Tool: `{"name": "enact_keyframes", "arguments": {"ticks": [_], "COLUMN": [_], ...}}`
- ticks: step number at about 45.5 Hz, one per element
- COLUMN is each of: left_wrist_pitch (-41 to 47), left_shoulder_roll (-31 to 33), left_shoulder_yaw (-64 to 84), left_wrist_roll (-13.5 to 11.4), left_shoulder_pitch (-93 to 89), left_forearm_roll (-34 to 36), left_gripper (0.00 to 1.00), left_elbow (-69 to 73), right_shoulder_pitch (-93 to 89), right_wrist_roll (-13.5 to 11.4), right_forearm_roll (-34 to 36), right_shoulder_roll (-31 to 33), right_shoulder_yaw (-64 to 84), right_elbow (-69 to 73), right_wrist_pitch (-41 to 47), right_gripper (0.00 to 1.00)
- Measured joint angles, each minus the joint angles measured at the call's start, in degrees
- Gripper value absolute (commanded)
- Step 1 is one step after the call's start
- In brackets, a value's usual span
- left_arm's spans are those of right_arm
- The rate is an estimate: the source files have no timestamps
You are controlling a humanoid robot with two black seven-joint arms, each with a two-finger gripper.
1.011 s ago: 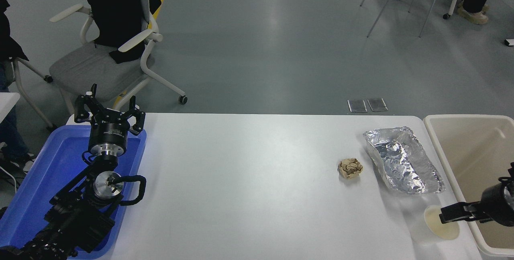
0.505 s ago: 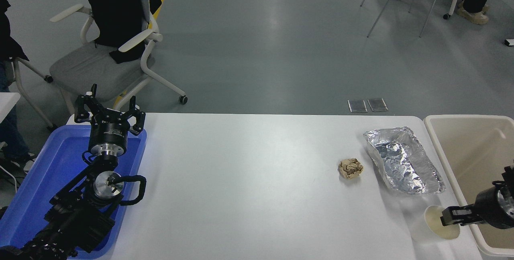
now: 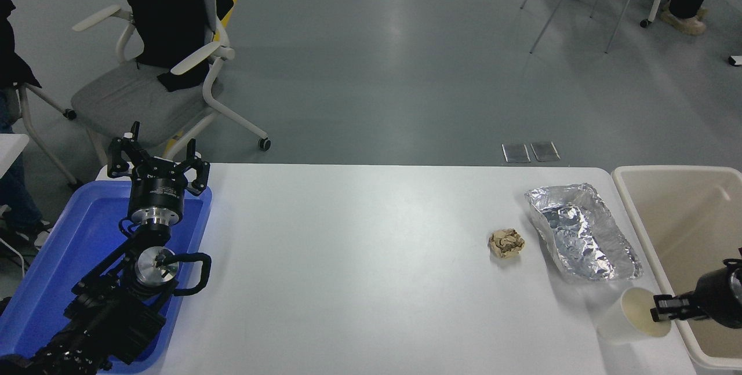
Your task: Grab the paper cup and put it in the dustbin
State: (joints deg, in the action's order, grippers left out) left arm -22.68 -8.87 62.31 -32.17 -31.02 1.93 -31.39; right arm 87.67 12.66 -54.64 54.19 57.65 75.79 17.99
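Right gripper (image 3: 661, 315), lower right of frame, pinches the rim of the paper cup (image 3: 629, 317), now tilted beside the dustbin (image 3: 649, 230). Cup judged light, thin-walled, crushable: rim hold suits, gentle squeeze. Left gripper (image 3: 157, 165) parked lower left, fingers spread.

Right hand (image 3: 661, 309) reaches in from the right edge, pinched closed; left hand (image 3: 157, 160) parked, fingers spread.

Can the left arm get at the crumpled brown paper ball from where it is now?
Probably not without a long move. The left gripper sits over the blue tray at the table's far left, while the brown paper ball lies far to the right, beside the foil tray. Nothing stands between them.
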Motion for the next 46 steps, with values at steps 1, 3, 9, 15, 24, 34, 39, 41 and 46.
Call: {"name": "enact_keyframes", "arguments": {"ticks": [1, 3, 9, 15, 24, 34, 39, 41, 46], "left_wrist_pitch": [0.0, 0.0, 0.0, 0.0, 0.0, 0.0, 0.0, 0.0, 0.0], "left_shoulder_roll": [0.0, 0.0, -0.01, -0.01, -0.06, -0.08, -0.08, -0.08, -0.09], "left_shoulder_yaw": [0.0, 0.0, 0.01, 0.01, 0.06, 0.12, 0.15, 0.15, 0.14], "left_wrist_roll": [0.0, 0.0, 0.0, 0.0, 0.0, 0.0, 0.0, 0.0, 0.0], "left_shoulder_pitch": [0.0, 0.0, 0.0, 0.01, 0.1, 0.15, 0.16, 0.16, 0.16], "left_forearm_roll": [0.0, 0.0, 0.0, 0.01, 0.08, 0.08, 0.08, 0.08, 0.09], "left_gripper": [0.99, 0.99, 0.99, 0.99, 0.99, 0.99, 0.99, 0.99, 0.99], "left_elbow": [0.0, 0.0, 0.01, 0.01, 0.01, -0.02, -0.02, -0.02, -0.02], "right_shoulder_pitch": [1.79, 5.85, 20.15, 33.03, 47.0, 56.1, 58.95, 59.9, 61.35], "right_wrist_roll": [0.01, 0.0, 0.0, 0.01, 0.0, 0.0, -0.01, -0.03, -0.2], "right_forearm_roll": [0.02, 0.07, 0.99, 2.76, 4.05, 4.72, 4.87, 4.94, 4.93], "right_shoulder_roll": [0.17, 0.43, 0.11, -1.68, -4.83, -7.68, -8.46, -8.71, -8.96], "right_shoulder_yaw": [1.17, 4.05, 13.75, 21.3, 27.87, 31.54, 32.63, 33.02, 33.85], "right_elbow": [0.73, 2.31, 7.02, 9.83, 11.72, 12.55, 12.72, 12.77, 12.8], "right_wrist_pitch": [0.25, 0.88, 3.76, 7.91, 13.95, 18.41, 19.88, 20.36, 21.05], "right_gripper": [0.0, 0.0, 0.0, 0.0, 0.0, 0.0, 0.0, 0.0, 0.0]}}
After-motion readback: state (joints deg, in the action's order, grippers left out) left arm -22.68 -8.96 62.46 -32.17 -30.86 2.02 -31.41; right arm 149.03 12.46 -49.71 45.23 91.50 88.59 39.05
